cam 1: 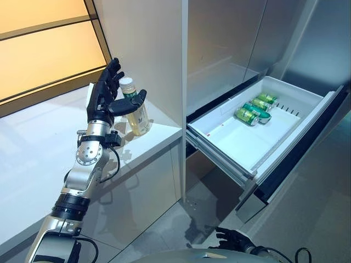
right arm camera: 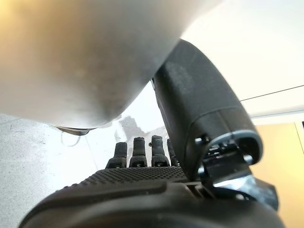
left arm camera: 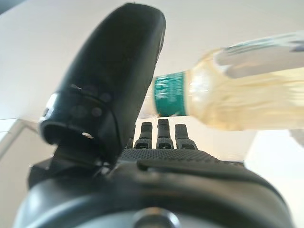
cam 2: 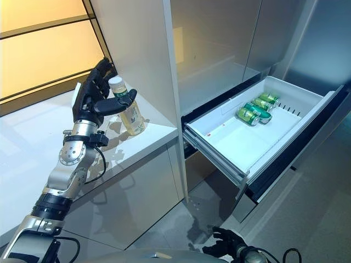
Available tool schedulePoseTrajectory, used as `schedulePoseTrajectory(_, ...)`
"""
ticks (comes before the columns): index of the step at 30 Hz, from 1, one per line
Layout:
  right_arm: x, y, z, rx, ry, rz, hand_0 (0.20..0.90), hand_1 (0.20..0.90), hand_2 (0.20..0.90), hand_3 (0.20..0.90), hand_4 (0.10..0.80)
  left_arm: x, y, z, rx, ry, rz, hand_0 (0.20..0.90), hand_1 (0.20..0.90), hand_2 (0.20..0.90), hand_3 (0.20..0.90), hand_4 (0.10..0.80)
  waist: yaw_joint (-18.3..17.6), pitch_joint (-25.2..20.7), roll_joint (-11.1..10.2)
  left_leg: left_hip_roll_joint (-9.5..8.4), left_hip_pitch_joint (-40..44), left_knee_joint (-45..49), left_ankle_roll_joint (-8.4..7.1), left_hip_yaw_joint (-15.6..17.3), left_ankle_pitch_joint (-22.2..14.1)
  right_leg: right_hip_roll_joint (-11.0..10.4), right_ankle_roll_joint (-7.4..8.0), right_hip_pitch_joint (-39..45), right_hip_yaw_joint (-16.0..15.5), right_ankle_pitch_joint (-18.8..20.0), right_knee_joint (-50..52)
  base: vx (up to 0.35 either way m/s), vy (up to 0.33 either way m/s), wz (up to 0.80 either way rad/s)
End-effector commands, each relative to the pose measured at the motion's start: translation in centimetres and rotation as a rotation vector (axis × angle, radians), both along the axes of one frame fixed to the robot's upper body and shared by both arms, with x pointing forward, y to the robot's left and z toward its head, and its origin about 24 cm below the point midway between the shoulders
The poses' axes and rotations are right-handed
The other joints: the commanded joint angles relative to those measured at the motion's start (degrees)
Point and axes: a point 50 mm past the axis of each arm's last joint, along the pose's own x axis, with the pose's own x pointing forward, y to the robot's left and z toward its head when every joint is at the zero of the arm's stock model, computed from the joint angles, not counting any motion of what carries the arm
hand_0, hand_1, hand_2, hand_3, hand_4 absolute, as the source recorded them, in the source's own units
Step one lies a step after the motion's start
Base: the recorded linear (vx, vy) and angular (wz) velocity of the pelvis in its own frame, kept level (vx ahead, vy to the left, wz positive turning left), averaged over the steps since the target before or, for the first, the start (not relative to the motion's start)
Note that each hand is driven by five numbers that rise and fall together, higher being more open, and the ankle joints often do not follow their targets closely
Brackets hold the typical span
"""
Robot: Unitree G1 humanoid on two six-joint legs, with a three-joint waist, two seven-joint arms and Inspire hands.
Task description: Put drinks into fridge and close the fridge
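Observation:
A clear bottle (cam 1: 137,116) of pale yellow drink with a white cap and green label stands upright on the white counter (cam 1: 33,164), close to the tall cabinet side. My left hand (cam 1: 103,97) is open beside it, with the fingers straight up behind the bottle and the thumb (cam 1: 129,103) across its front. In the left wrist view the bottle (left arm camera: 247,90) lies just past the thumb (left arm camera: 114,80). The fridge drawer (cam 1: 211,143) is pulled out at the right and holds green cans (cam 1: 255,109) at its far end. My right hand (cam 1: 233,238) hangs low, open and empty.
The tall grey cabinet side (cam 1: 159,49) stands between the counter and the fridge. The fridge's grey upper door (cam 1: 230,38) is shut above the drawer. The drawer's dark front panel (cam 1: 307,148) juts out over the grey floor (cam 1: 181,219).

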Motion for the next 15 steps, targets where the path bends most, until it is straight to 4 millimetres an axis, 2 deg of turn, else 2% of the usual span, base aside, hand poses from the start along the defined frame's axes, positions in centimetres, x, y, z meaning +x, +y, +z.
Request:
schedulePoseTrajectory(1, 0.5, -0.3, 0.3, 0.007, -0.008, 0.052, 0.900, 0.900, 0.900, 0.900, 0.800, 1.2, -0.6, 5.0, -0.020, -0.210, -0.041, 0.900, 0.900, 0.900, 0.900, 0.800, -0.32, 0.41, 0.41, -1.13, 1.38, 2.07, 1.05, 1.44, -8.57, 1.24, 3.49, -3.57, -0.37, -2.90, 4.69, 0.000, 0.000, 0.00)
schedulePoseTrajectory(15, 0.2, -0.4, 0.3, 0.006, 0.000, 0.045, 0.900, 0.900, 0.900, 0.900, 0.800, 1.6, -0.2, 3.0, 0.031, -0.124, 0.023, 0.900, 0.900, 0.900, 0.900, 0.800, -0.84, 0.82, 0.32, -1.19, 1.48, 2.42, 1.24, 1.97, -8.85, 1.29, 3.61, -3.66, -0.04, -2.98, 4.98, 0.002, 0.000, 0.00)
